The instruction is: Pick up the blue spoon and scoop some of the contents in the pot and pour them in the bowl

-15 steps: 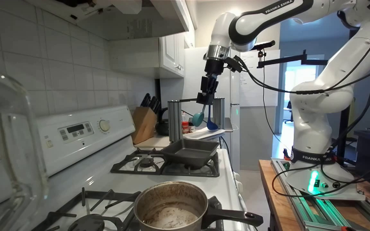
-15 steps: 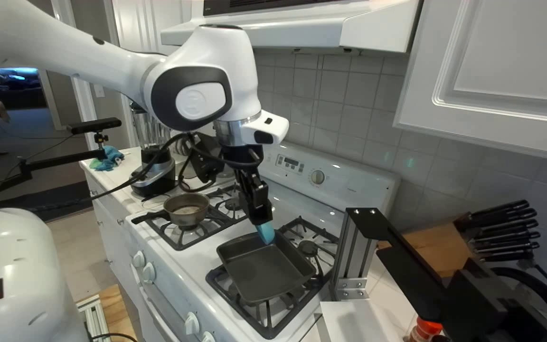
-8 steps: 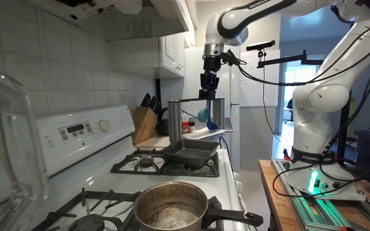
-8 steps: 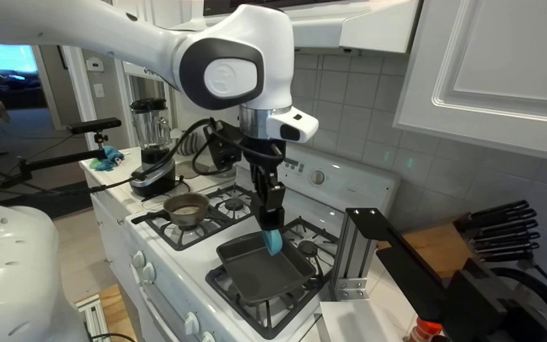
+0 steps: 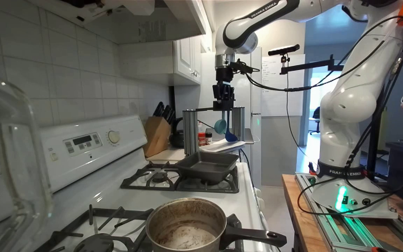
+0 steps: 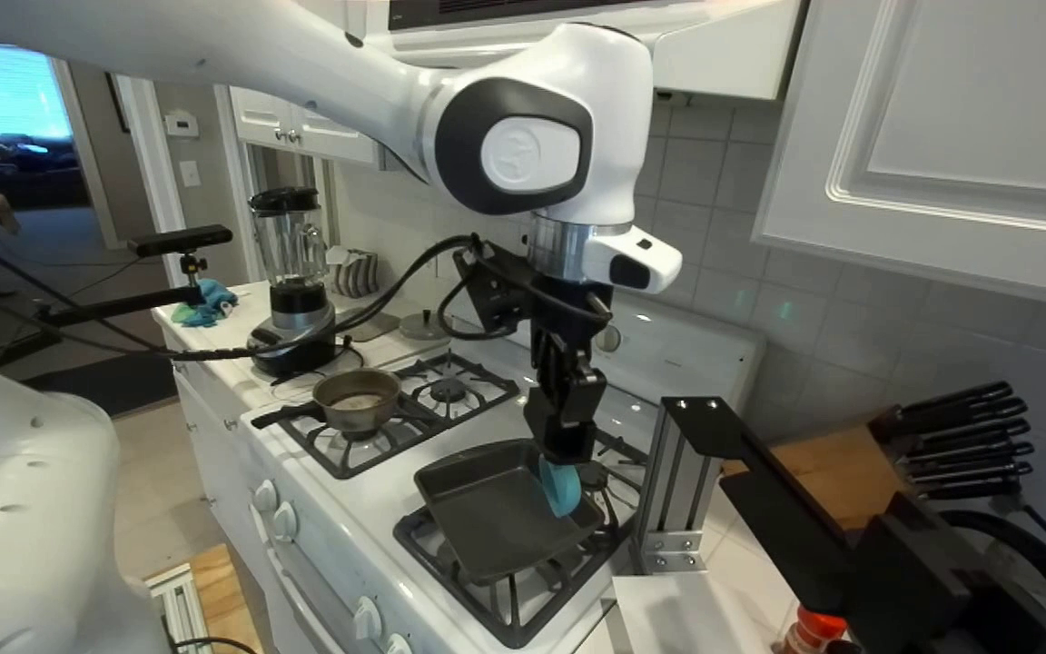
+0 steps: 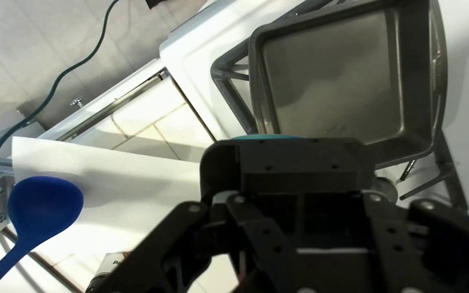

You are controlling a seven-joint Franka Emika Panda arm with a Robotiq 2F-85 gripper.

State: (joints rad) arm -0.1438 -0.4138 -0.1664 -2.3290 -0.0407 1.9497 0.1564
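Teal against black, the spoon (image 6: 562,491) hangs head-down beneath the gripper (image 6: 568,445), jaws clamped on it, near the pan (image 6: 482,520) and well apart from the pot (image 5: 187,214). The step looks like a carry: keep the grip firm, swing wide of the ladle (image 7: 45,208), travel high and tilt only over the pot. The wrist view shows just a sliver of spoon; what it holds, the pot's contents and any bowl are hard to make out.

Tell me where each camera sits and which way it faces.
An exterior view, near the pot, faces along the stove; arm, gripper show.
An exterior view, high, nearer the pan, faces the blender; arm, gripper show.
Wrist view, above the gripper, faces down to the pan; gripper shows.
Both exterior views share pot, pan, gripper.
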